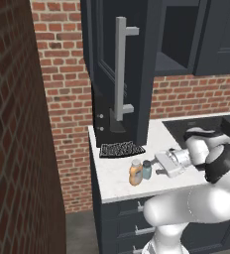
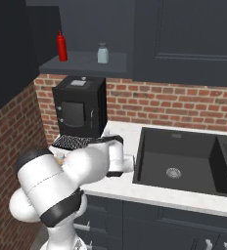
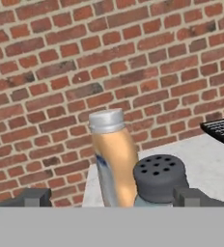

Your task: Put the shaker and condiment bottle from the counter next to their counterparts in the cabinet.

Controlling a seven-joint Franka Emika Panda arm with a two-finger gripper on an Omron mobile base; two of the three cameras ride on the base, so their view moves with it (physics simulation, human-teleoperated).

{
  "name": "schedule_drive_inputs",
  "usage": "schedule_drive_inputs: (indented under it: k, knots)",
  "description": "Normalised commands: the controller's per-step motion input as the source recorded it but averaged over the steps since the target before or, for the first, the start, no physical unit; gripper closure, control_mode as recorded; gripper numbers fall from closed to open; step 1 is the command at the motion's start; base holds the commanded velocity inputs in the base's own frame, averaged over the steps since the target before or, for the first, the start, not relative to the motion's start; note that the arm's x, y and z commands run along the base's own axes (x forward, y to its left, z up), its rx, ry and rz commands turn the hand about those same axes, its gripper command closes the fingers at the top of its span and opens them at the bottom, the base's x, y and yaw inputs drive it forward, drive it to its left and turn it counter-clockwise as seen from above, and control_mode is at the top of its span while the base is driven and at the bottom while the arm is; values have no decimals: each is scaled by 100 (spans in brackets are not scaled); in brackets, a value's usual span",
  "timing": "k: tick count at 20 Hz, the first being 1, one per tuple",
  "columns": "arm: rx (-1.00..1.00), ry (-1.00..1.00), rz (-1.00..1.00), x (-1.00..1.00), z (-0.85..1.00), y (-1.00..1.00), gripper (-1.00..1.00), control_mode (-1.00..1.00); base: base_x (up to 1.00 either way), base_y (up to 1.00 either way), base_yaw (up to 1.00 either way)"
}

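Two small containers stand touching near the counter [image 1: 117, 184] edge, shaker [image 3: 158, 179] and condiment bottle [image 3: 113, 159] both just beyond the gripper's [image 3: 111, 197] wide jaws, so I'd shift sideways to close on just one.

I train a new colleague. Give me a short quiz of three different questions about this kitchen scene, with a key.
1. True or false: the condiment bottle and the shaker stand upright side by side on the counter.
2. Which is open? A) the cabinet door B) a drawer C) nothing
3. Fill in: on the cabinet shelf stand a red bottle and a pale ____.

Key:
1. True; in the hand view both stand just beyond the pincer, whose fingertips are spread wide.
2. A
3. shaker
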Motion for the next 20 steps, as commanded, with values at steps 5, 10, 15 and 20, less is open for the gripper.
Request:
schedule_drive_inputs:
  k: [5,10,15,20]
  knots:
    - [0,-2,3,16,-33,0,-100,-100,0,0,0]
    - [0,-1,2,11,-23,0,-100,-100,0,0,0]
    - [1,0,0,9,-17,0,-100,-100,0,0,0]
    - [1,0,0,5,-19,1,-100,-100,0,0,0]
